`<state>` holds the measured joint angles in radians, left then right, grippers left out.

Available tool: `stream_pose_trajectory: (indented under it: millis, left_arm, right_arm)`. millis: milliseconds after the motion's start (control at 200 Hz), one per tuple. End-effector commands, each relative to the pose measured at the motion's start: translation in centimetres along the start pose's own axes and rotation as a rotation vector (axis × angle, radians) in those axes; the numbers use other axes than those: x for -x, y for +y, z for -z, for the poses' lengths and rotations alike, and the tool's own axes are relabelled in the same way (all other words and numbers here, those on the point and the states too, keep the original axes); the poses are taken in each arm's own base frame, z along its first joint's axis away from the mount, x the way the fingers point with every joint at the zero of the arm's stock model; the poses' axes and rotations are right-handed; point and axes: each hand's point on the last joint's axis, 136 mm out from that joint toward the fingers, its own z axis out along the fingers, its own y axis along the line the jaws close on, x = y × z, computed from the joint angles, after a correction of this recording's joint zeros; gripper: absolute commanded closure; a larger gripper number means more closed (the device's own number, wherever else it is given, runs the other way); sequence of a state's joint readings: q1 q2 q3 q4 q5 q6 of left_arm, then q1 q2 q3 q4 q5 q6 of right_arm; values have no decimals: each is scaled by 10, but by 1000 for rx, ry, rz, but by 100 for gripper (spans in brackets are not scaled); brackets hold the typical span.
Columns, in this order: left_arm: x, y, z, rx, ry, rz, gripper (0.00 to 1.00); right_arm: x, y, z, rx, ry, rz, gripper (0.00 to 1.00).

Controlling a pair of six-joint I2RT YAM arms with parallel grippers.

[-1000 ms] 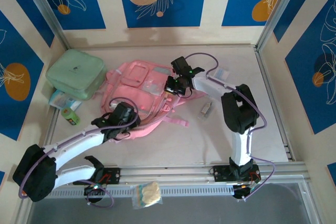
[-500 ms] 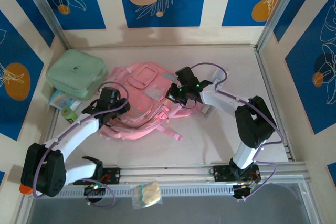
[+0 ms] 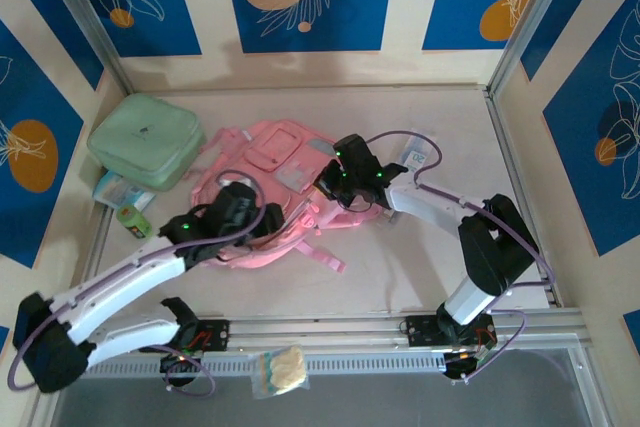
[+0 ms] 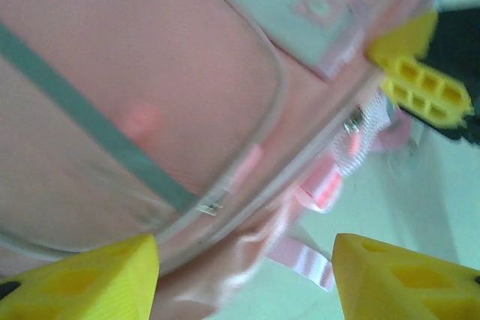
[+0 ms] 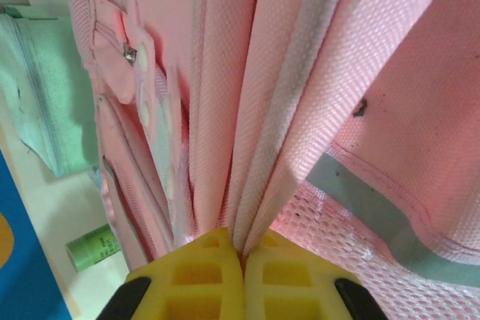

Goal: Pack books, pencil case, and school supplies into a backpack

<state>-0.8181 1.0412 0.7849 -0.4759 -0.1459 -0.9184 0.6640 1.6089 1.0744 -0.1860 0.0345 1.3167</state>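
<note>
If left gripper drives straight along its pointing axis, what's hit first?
The backpack: its pink panel lies dead ahead of the left gripper, jaws open; looks close, depth unclear.

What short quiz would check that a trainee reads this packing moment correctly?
1. True or false: the right tool is shut on a fold of the backpack.
2. Pick one: what lies on the table between the backpack and the left wall? A) a mint-green zip case B) a laptop C) a red bowl
3. Fill in: in the left wrist view, the left tool hangs over the backpack with its jaws ____.

Key: 1 true; 2 A; 3 open.
</note>
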Motion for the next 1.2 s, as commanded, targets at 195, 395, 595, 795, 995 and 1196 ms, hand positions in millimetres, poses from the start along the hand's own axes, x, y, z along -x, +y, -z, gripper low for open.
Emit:
stream_pose_trajectory:
  millis: [195,395,595,795,995,1196]
  left_arm:
    - [6,-80,-30,-45,-124,-5,36]
    - [9,-87,-56,-12,-152,-3,46]
    - [7,-76,-73,-6,-181,40,58]
    - [13,-57,-86,34,-136,28,62]
    - [38,-48,-86,69,-152,-73,59]
    - [39,-37,-65,146,-137,-70,60]
  right_arm:
    - [-6,28,21,137,43,-74,100]
    - [-5,27,23,163,55,-112,100]
    - [-1,27,29,173,51,-142,100]
    - [3,19,37,182,67,-167,100]
    - [-10,23,35,180,76,-159,100]
    - [-23,29,23,205,104,-196,100]
